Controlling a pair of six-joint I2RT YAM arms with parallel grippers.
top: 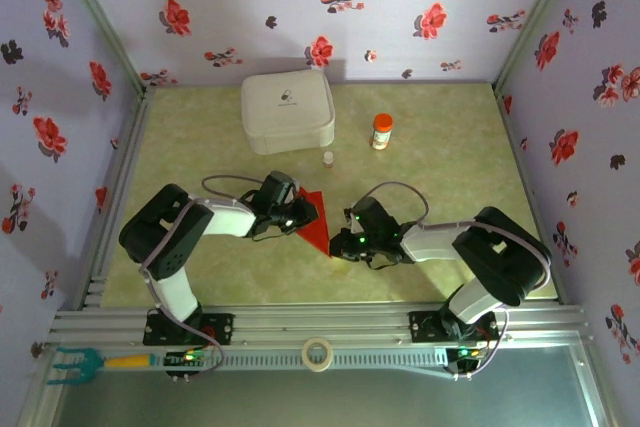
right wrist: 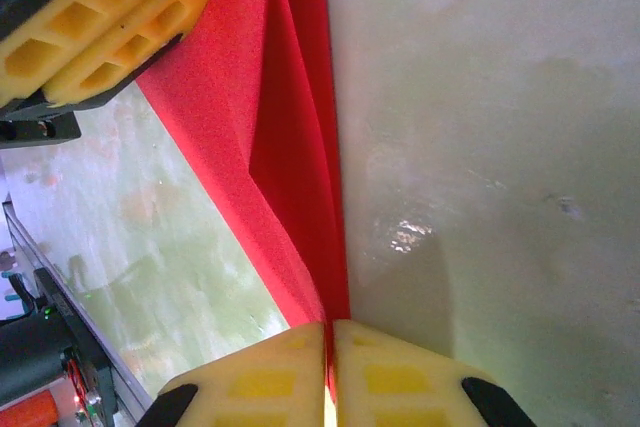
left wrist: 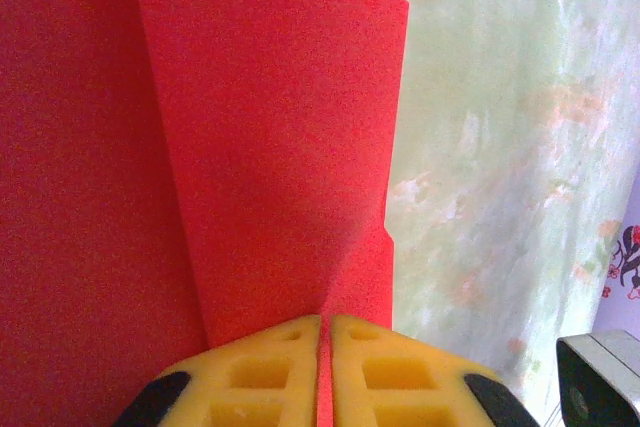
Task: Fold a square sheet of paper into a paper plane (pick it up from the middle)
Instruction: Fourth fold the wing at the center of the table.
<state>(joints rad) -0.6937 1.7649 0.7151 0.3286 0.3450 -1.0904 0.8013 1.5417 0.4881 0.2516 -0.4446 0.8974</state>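
1. Left hand (left wrist: 325, 325) is clamped shut on the folded red paper (top: 316, 219) near its middle.
2. Right hand (right wrist: 329, 329) is slightly open, at the paper's 5 o'clock tip near the middle of the surface (top: 440, 157).

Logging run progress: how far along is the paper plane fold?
Done: the red paper is already creased into overlapping layers, visible in both wrist views. In hand: the left gripper is shut on it near its middle, and the right gripper is slightly open at its tip. Left: from above it looks like a wide triangle, not a narrow dart, so more folds probably remain.
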